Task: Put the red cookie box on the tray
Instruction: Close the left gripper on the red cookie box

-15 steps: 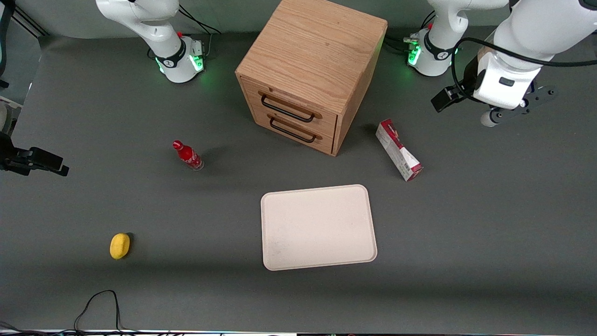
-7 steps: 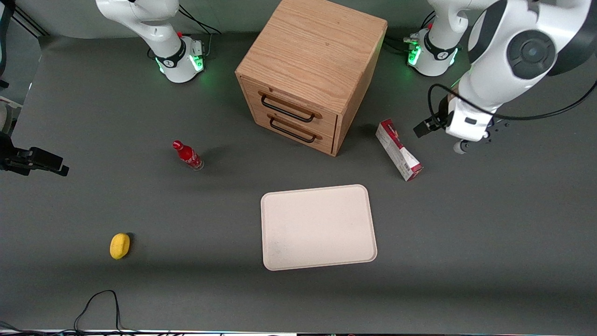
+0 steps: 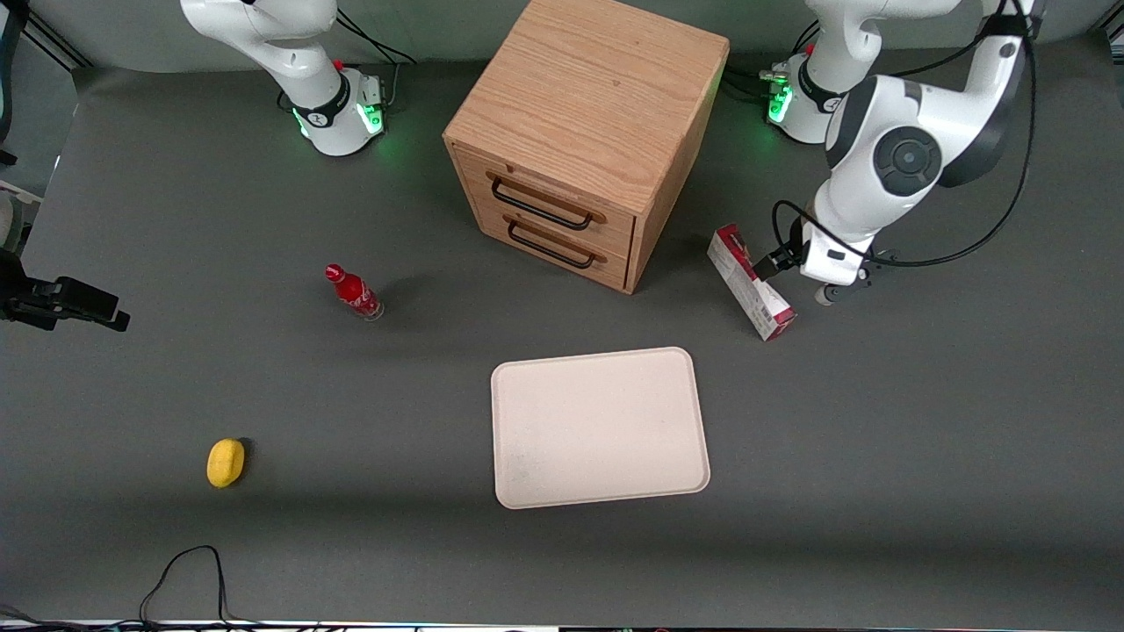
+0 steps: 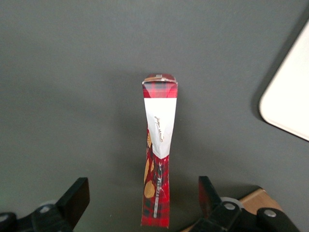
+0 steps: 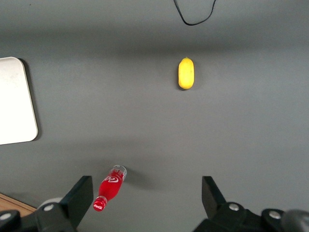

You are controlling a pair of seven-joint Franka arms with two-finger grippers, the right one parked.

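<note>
Claw [image 4: 145, 205] of the left arm hangs over the long dark-red cardboard cookie box [image 4: 157, 164], fingers spread either side to straddle it. Nearer the table's front edge, the flat cream-white tray [image 3: 600, 427] waits.

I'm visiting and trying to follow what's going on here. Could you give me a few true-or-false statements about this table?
1. The red cookie box already lies on the tray. False: it lies on the table, beside the wooden cabinet.
2. The hand is open, a finger on either side of the box. True.
3. The tray has nothing on it. True.
4. The red bottle stands on the cabinet. False: it stands on the table.
</note>
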